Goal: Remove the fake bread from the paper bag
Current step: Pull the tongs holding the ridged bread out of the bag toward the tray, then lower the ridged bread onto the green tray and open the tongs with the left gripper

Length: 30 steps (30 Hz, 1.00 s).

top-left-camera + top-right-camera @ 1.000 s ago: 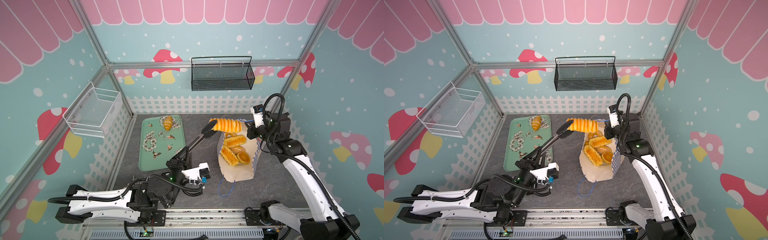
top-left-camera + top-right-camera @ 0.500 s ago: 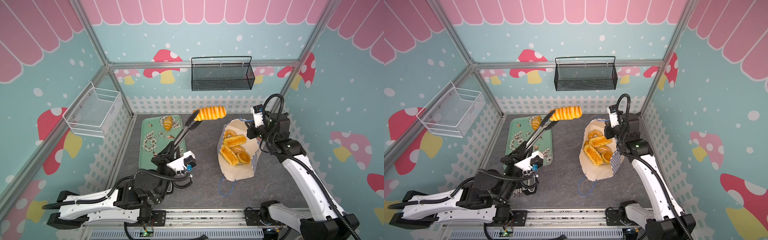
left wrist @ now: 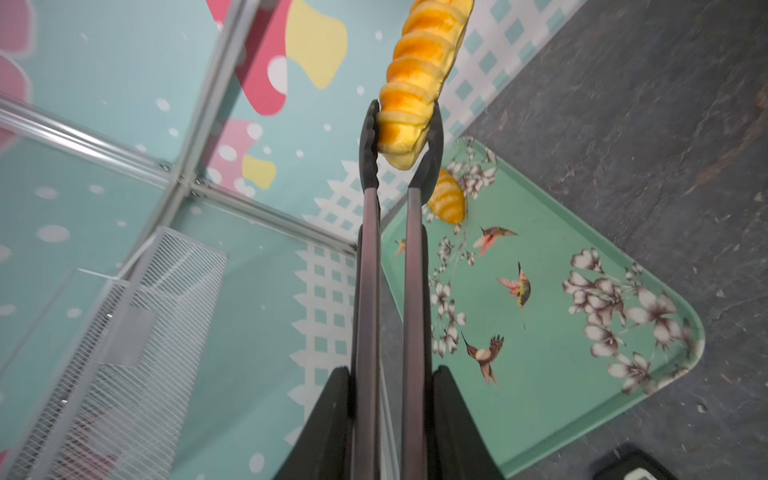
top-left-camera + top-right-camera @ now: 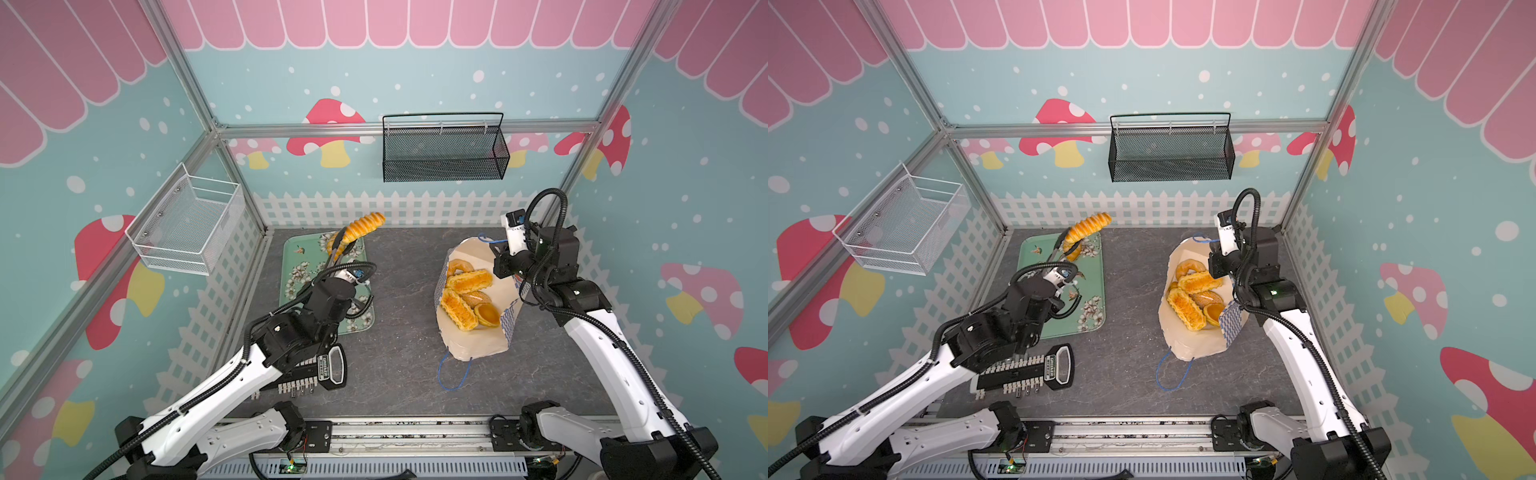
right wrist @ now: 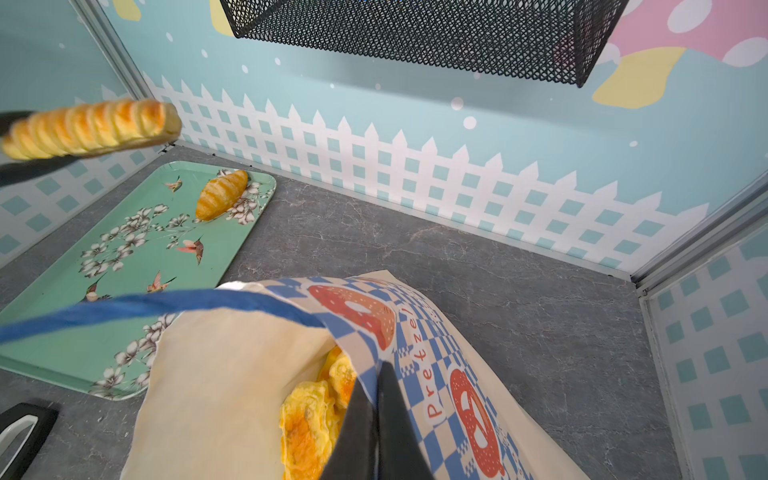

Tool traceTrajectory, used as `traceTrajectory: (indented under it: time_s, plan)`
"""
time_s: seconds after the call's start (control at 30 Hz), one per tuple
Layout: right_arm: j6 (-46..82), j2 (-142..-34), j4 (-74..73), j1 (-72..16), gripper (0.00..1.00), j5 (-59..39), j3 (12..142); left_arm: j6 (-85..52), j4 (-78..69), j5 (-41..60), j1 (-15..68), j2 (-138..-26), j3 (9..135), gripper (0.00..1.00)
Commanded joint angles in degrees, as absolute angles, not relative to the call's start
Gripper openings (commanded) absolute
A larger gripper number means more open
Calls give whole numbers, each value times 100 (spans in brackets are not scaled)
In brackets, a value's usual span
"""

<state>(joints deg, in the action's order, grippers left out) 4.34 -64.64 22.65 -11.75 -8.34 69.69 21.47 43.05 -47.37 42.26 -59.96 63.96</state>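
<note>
My left gripper (image 3: 390,374) is shut on long black tongs (image 3: 370,270), and the tongs pinch one end of a ribbed long loaf of fake bread (image 4: 363,224) (image 4: 1088,226). The loaf hangs in the air above the far end of a green flowered tray (image 4: 299,266). A croissant (image 5: 220,193) lies on that tray end. The paper bag (image 4: 469,349) (image 4: 1187,349) stands open at the right with several pastries (image 4: 457,307) inside. My right gripper (image 5: 376,374) (image 4: 505,266) is shut on the bag's checkered rim.
A black mesh basket (image 4: 442,151) hangs on the back wall and a white wire basket (image 4: 191,224) on the left wall. A black rack-like object (image 4: 1034,372) lies under my left arm. The bag's blue cord handle (image 4: 453,374) trails on the table.
My left arm has swung the tongs and loaf leftward, from over the bag's mouth to above the tray's far end. The right gripper and bag have stayed put.
</note>
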Motion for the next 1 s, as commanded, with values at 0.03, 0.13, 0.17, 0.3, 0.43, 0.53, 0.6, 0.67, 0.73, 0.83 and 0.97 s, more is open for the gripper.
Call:
traceTrajectory:
  time_s: [0.03,0.13,0.17,0.3,0.43,0.53,0.6,0.67,0.73,0.83,0.97]
  plan:
    - [403,-6354,2189,-1204,0,-748,6882,625,5113,-3540,3383,-6417,6838,0]
    - [386,-6354,2182,-1207,0,-743,6864,196,5255,-3069,2960,-6782,6950,0]
    - [382,-6363,2181,-1205,0,-750,6864,127,5256,-3012,2904,-6892,6960,0]
    - [324,-6363,2193,-1205,0,-710,6847,72,5181,-3032,2780,-7367,6939,0]
    - [269,-6363,2189,-1205,0,-677,6807,181,4924,-3405,2709,-7765,6851,0]
    - [267,-6372,2180,-1204,0,-678,6768,279,4738,-3551,2707,-7993,6847,0]
    - [256,-6381,2184,-1204,0,-686,6767,293,4633,-3534,2707,-8095,6855,0]
    - [235,-6392,2180,-1204,0,-676,6768,306,4525,-3524,2707,-8147,6862,0]
    - [206,-6394,2180,-1203,0,-659,6783,354,4428,-3573,2707,-8184,6855,0]
    - [178,-6421,2180,-1204,0,-642,6811,505,4353,-3790,2707,-8234,6856,0]
    - [179,-6468,2163,-1204,0,-687,6836,691,4359,-4173,2707,-8321,6838,0]
